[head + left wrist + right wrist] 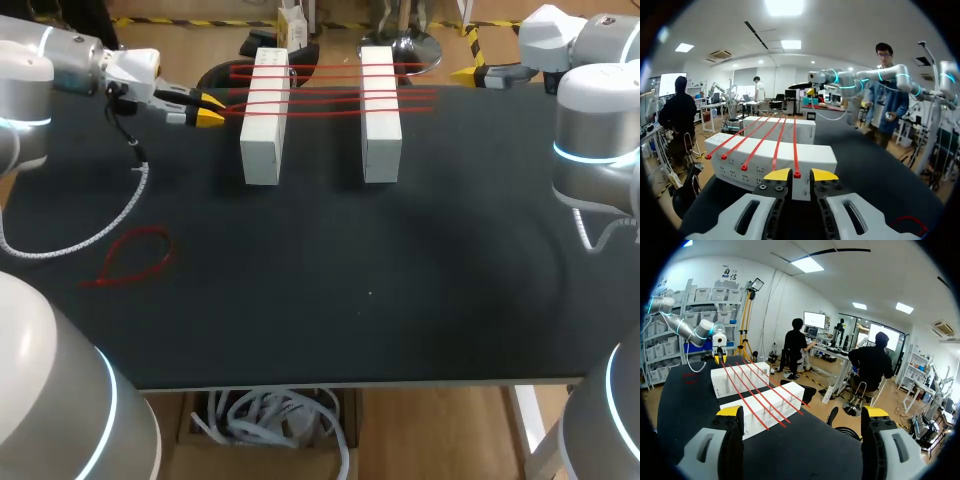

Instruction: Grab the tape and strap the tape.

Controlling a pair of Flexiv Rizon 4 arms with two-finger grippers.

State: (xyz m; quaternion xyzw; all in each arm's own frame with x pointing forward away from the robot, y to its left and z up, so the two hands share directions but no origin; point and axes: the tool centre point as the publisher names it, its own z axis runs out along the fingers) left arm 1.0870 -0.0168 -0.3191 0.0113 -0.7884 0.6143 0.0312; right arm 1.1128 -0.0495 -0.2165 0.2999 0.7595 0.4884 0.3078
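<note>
My left end effector (209, 110): upper left, at a red tape (330, 100) end; grip, I cannot tell. Right end effector (802, 412): released.

Arms (595, 120) are silver, cyan-ringed; left tool (210, 108) is yellow-tipped.

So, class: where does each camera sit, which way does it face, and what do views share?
Head: above, behind, looking down on the table; left arm, right arm show.
Left wrist: looks along left pincer at white blocks.
Right wrist: looks past right pincer at blocks, left arm.
Shared: blocks under red strips.
</note>
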